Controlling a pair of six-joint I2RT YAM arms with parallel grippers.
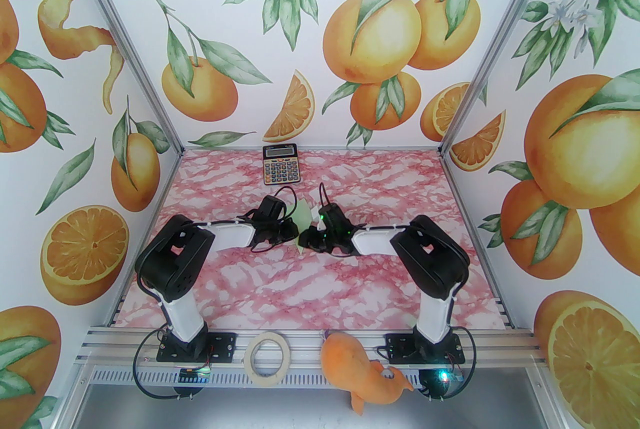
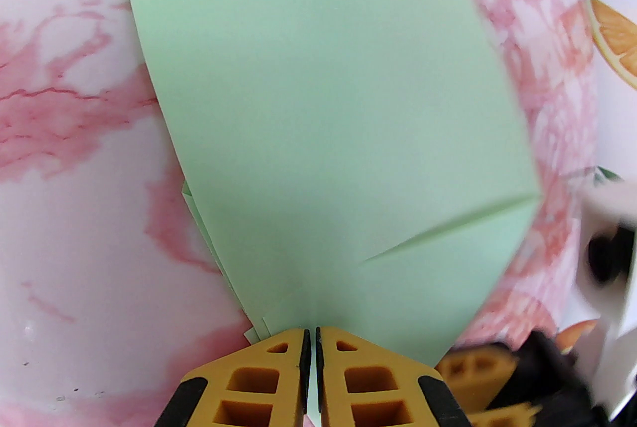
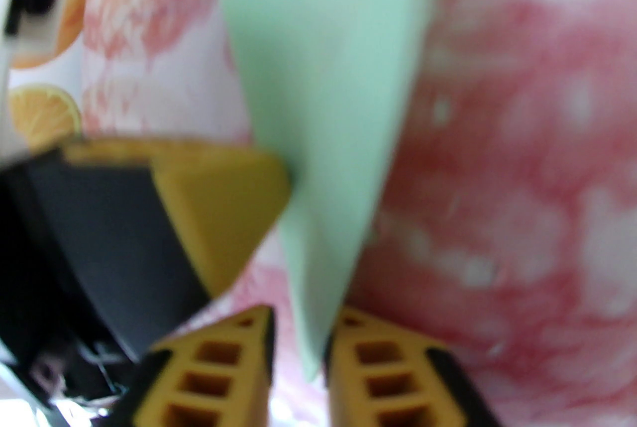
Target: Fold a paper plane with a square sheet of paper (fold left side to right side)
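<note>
Find the green paper [image 1: 303, 216] near the middle of the pink marble table [image 1: 320, 287], folded into several layers, with the calculator [image 1: 280, 164] at 12 o'clock from it, by the far edge. Seems to be held up from the surface and not lying flat; cannot say for sure.

Reached from 9 o'clock by the left gripper [image 2: 311, 333], closed and pressing down on top of the paper, with nothing pinched between the yellow fingers [image 2: 259, 375]. Reached from 3 o'clock by the right gripper [image 3: 298, 315], with the narrow pointed end of the paper standing between its jaws. Jaws a little apart there, picture blurred; cannot tell whether pressing the paper or only around it.

Possible troubles from here, as a judgement only:
- Could tear at the short crease toward 4 o'clock in the left wrist view, if pulled in opposite directions by both claws.
- Could slip out on the right side, if closed too weakly or beside the tip.
- Could give a crooked fold, if the layers fan out at the edge, as seen at 10 o'clock of the left fingers.
- Could also knock claw against claw, being so close together.
</note>
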